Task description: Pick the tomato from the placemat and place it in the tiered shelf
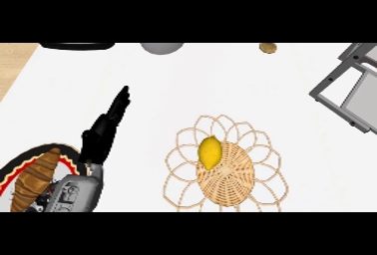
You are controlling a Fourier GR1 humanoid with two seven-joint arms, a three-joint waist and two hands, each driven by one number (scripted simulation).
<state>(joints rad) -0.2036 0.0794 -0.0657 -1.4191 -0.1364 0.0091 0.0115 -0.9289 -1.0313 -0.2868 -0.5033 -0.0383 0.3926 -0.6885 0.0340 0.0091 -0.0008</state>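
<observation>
A yellow, lemon-shaped fruit point(210, 152) lies on the upper left part of a woven wicker placemat point(230, 174) with looped edges, low in the middle of the white counter. No red tomato shows. The grey tiered shelf point(352, 88) stands at the right edge, partly cut off. My left hand point(105, 128) is at the left, fingers straight and pointing up and away, well left of the placemat and touching nothing. My right hand does not show.
A plate point(16, 167) with a red and black rim holds a croissant point(35, 178) at the lower left, beside my left forearm. A grey round object point(162, 47), a dark object point(77, 46) and a small brown item point(268, 48) sit along the far edge.
</observation>
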